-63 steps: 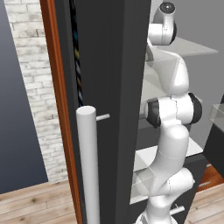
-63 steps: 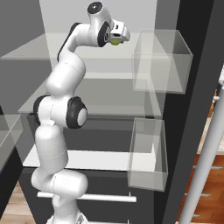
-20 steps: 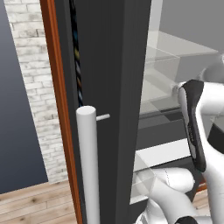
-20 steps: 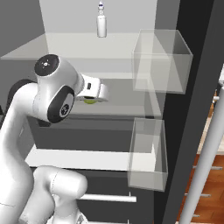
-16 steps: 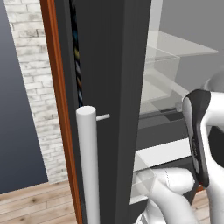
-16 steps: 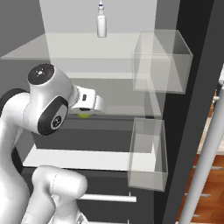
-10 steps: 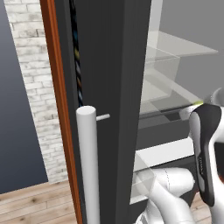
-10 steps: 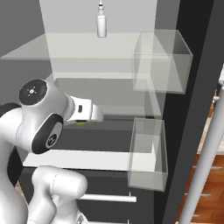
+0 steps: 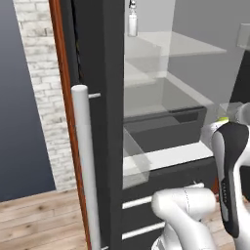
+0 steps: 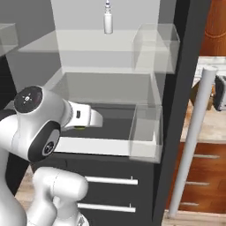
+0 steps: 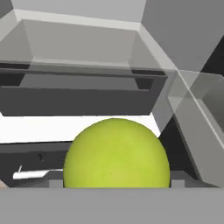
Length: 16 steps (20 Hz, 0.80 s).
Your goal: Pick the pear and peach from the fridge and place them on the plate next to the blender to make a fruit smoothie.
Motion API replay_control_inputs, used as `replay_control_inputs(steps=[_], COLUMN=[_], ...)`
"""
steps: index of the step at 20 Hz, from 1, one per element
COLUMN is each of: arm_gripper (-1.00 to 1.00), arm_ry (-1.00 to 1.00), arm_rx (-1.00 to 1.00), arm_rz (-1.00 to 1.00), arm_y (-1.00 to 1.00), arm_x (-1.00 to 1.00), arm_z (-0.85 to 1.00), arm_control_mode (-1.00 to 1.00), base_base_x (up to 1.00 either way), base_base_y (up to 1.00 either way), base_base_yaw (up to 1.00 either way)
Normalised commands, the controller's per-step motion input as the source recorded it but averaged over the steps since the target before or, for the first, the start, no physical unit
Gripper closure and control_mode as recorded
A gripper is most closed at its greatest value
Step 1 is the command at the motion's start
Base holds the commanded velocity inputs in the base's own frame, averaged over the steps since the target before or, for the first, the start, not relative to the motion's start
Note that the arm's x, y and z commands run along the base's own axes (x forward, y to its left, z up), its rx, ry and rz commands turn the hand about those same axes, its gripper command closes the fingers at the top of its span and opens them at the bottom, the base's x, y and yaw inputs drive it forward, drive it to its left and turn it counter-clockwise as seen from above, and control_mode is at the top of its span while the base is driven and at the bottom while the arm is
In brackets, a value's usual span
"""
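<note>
Kitchen: open black fridge [image 10: 176, 88] with glass shelves, wooden drawer cabinets [image 10: 207, 176], brick wall [image 9: 41, 73].

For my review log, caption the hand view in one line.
Yellow-green pear held in the gripper, facing the open fridge's pale interior.
</note>
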Motion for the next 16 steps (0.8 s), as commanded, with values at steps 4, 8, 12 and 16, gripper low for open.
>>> replay_control_inputs(steps=[4, 8, 12, 16], arm_gripper=[1.00, 1.00, 1.00, 1.00], arm_ry=[0.00, 0.00, 0.00, 0.00], arm_rx=[0.00, 0.00, 0.00, 0.00], arm_rz=[0.00, 0.00, 0.00, 0.00], arm_y=[0.00, 0.00, 0.00, 0.00], arm_x=[0.00, 0.00, 0.00, 0.00], arm_z=[0.00, 0.00, 0.00, 0.00], arm_control_mode=[1.00, 1.00, 1.00, 1.00], base_base_x=[-0.99, -0.53, -0.21, -0.26], base_base_y=[-0.04, 0.00, 0.03, 0.11], base_base_yaw=[0.69, 0.97, 1.00, 1.00])
